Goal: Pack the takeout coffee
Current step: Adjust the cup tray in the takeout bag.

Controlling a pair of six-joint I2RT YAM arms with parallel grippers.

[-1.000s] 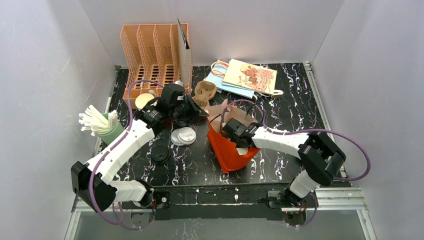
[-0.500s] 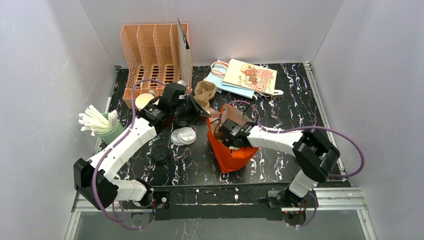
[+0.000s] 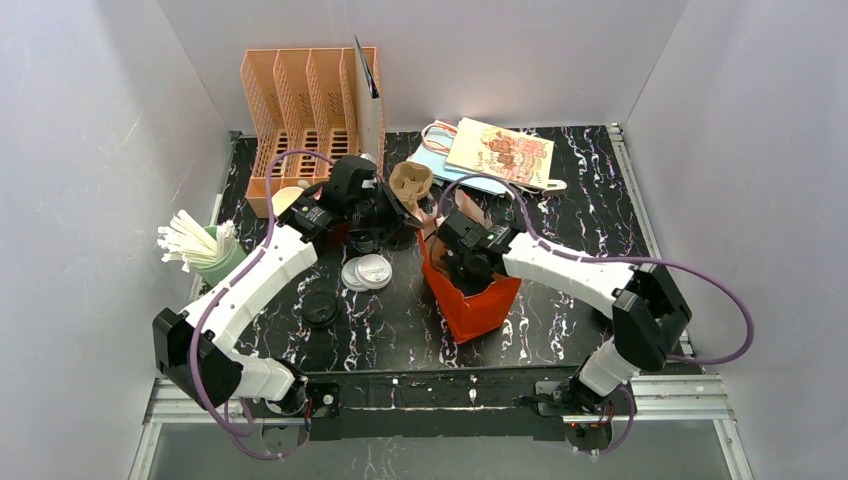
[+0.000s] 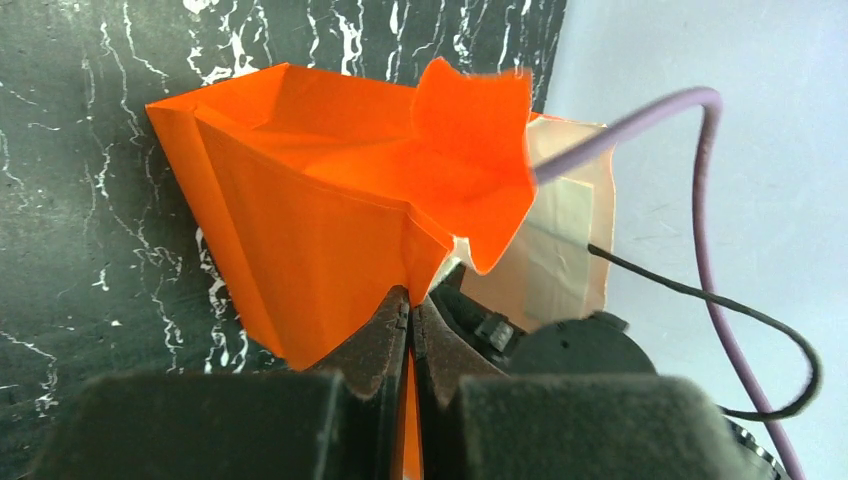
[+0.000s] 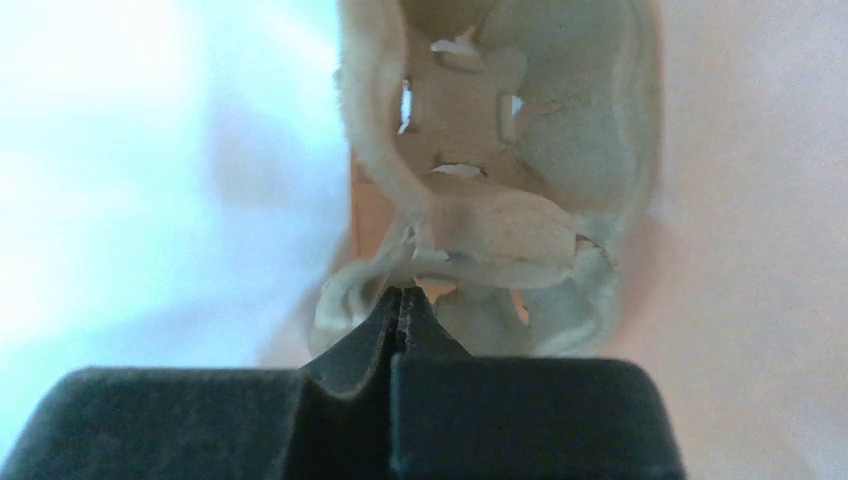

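stock as we find it, left to right:

- green pot (image 3: pixel 222 266) of white sticks, at the far left edge of the table (image 3: pixel 580 240).
- orange rack (image 3: pixel 300 95), back left.
- kraft cup (image 3: pixel 287 199), pale inside. it stands just in front of the rack, partly behind the left arm, outside the bag and left of it.
- black disc (image 3: pixel 320 308), flat beside the left arm.
- white lids (image 3: pixel 366 272), flat, just right of the disc.
- left gripper (image 4: pixel 410 305), fingers pressed together on the bag's edge, with a strip of orange running between them.
- bag (image 4: pixel 300 220), orange, upright at centre, mouth open.
- right gripper (image 5: pixel 402 295), at the bag's mouth, fingers closed tight. the tips meet a pulp carrier (image 5: pixel 500 230) at its rim; we cannot tell whether they pinch it.
- booklet (image 3: pixel 498 150), back right.
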